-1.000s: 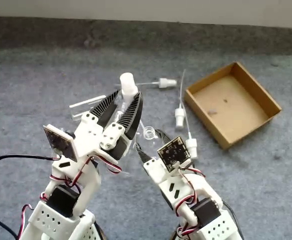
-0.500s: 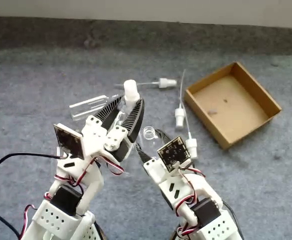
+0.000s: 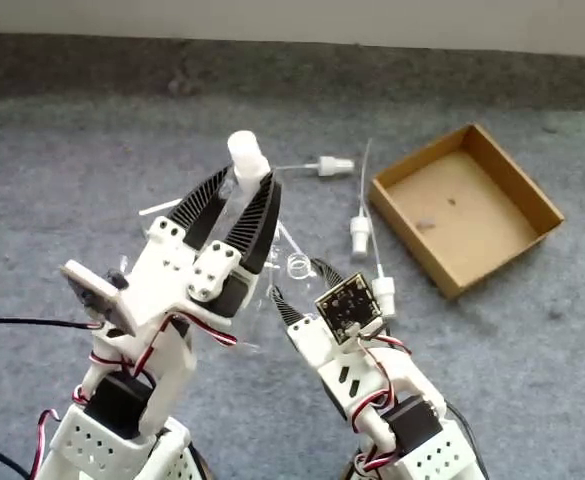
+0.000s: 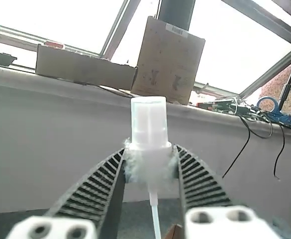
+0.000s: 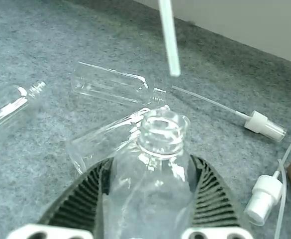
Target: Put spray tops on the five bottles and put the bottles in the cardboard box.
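Observation:
My left gripper [image 3: 244, 180] [image 4: 149, 167] is raised and shut on a white spray top [image 3: 247, 158] [image 4: 148, 124], whose thin tube [image 4: 155, 219] hangs down between the fingers. My right gripper [image 3: 299, 280] [image 5: 150, 174] is shut on a clear bottle [image 3: 298, 266] [image 5: 152, 164], held upright with its open neck up. In the right wrist view the tube's end [image 5: 168, 37] hangs above and a little beyond that neck. The cardboard box [image 3: 532, 195] lies open on the carpet to the right.
Three loose spray tops [image 3: 332, 165] [image 3: 360, 235] [image 3: 383, 293] lie on the grey carpet between the arms and the box. Clear bottles [image 5: 113, 85] [image 5: 8, 107] [image 5: 103, 142] lie on their sides beyond the held bottle. A wall edge runs along the far side.
The left arm has swung up and back-left, lifting the spray top higher and now covering the bottle on the carpet. The right arm and its bottle have stayed put.

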Controlling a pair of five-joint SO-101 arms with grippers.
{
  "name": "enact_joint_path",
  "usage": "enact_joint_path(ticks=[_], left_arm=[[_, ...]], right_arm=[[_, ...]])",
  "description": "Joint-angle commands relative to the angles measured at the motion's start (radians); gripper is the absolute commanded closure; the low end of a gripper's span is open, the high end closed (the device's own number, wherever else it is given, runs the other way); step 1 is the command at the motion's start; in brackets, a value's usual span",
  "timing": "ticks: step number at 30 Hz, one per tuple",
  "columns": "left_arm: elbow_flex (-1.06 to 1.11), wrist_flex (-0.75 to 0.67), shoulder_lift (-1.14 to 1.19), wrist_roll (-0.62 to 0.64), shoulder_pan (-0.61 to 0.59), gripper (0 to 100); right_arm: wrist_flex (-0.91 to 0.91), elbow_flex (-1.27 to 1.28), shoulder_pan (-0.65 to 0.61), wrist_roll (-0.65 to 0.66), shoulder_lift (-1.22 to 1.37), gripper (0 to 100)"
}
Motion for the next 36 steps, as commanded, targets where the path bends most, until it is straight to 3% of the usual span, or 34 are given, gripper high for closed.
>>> enact_joint_path(ticks=[1,12,19,30,36], left_arm=[[0.054,-0.14,-0.005,-0.009,-0.015,99],[0.136,-0.14,-0.007,-0.008,-0.015,99],[0.145,-0.02,-0.015,-0.005,-0.008,99],[0.24,-0.023,-0.015,0.0,-0.007,99],[0.282,-0.023,-0.015,-0.006,0.09,99]], right_arm=[[0.002,0.176,-0.005,-0.005,-0.012,92.7],[0.002,0.176,-0.005,-0.005,-0.012,92.7],[0.002,0.176,-0.005,-0.005,-0.012,92.7],[0.002,0.176,-0.005,-0.005,-0.012,92.7],[0.002,0.176,-0.005,-0.005,-0.012,92.7]])
